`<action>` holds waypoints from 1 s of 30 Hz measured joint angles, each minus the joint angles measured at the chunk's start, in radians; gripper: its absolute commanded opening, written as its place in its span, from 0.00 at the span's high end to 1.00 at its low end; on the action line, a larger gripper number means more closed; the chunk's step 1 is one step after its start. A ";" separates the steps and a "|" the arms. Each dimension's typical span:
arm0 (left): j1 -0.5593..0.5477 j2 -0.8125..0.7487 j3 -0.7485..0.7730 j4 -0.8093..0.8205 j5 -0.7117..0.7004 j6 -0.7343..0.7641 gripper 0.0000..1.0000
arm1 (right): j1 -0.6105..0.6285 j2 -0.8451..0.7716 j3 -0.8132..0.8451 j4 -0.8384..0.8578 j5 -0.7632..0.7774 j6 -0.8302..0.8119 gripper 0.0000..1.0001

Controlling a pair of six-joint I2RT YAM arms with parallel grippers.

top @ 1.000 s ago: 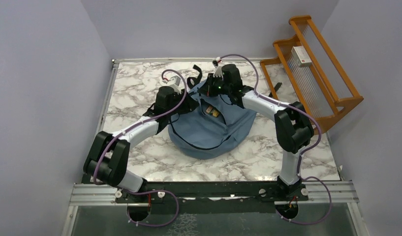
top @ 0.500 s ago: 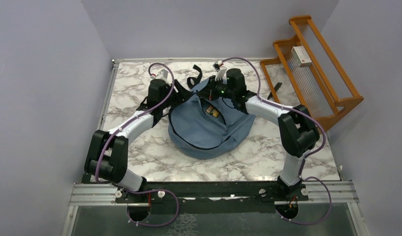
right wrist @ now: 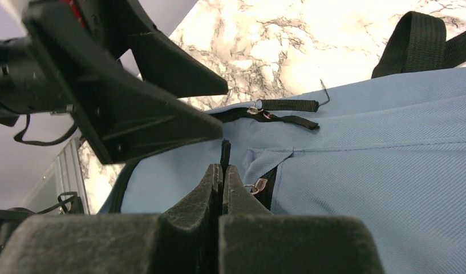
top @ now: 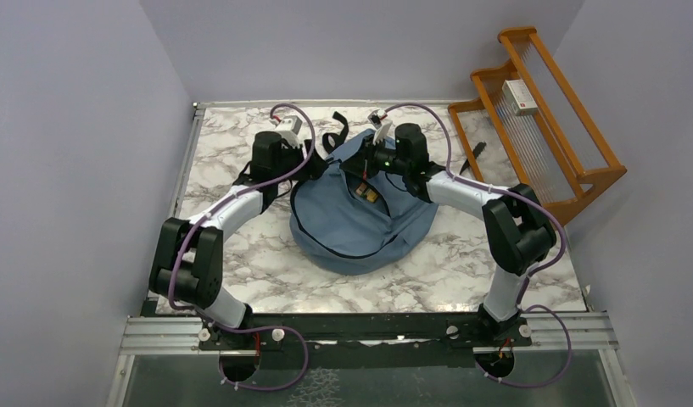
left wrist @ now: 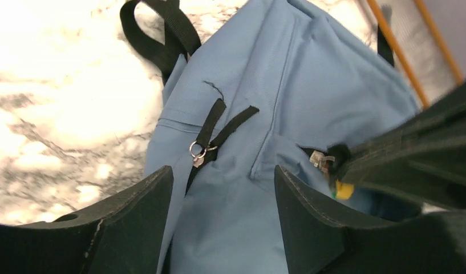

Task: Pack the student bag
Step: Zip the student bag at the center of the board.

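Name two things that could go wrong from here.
The right gripper pinches only a thin zip tab, which could slip free. The left gripper is open and holds nothing, so the soft bag may drag along instead of the zip moving.

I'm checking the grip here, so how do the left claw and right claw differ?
The left claw is open, nothing between its fingers; the right claw is shut on a black zip pull. The left claw is at the backpack's left edge, the right claw by its opening. Both are close to the blue fabric.
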 measured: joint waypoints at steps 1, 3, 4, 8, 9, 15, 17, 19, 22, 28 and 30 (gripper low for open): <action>0.004 -0.003 -0.011 0.021 0.014 0.052 0.33 | 0.000 0.000 0.002 0.000 0.001 0.001 1.00; 0.008 -0.034 -0.083 0.106 0.071 0.199 0.33 | 0.000 0.000 0.007 -0.005 0.003 0.003 0.99; 0.008 -0.053 -0.121 0.135 0.098 0.254 0.33 | 0.000 0.000 0.010 -0.006 0.004 0.004 0.99; 0.008 -0.085 -0.225 0.238 0.248 0.510 0.37 | 0.000 -0.002 0.012 -0.011 0.006 0.005 0.99; 0.007 -0.079 -0.227 0.252 0.287 0.570 0.40 | 0.000 -0.002 0.013 -0.013 0.006 0.005 1.00; 0.006 -0.011 -0.190 0.322 0.439 0.816 0.48 | 0.000 -0.004 0.016 -0.026 0.006 0.014 0.99; 0.006 0.026 -0.163 0.333 0.467 0.871 0.51 | 0.000 -0.005 0.016 -0.028 0.006 0.016 1.00; 0.006 0.058 -0.140 0.338 0.483 0.912 0.53 | 0.000 -0.008 0.016 -0.031 0.007 0.017 0.99; 0.006 0.094 -0.113 0.343 0.509 0.952 0.56 | 0.000 -0.016 0.016 -0.037 0.010 0.019 0.99; 0.006 0.167 -0.061 0.348 0.562 0.967 0.75 | -0.002 -0.024 0.016 -0.047 0.016 0.019 0.99; 0.006 0.182 -0.052 0.350 0.576 0.964 0.84 | -0.002 -0.024 0.016 -0.051 0.018 0.019 0.99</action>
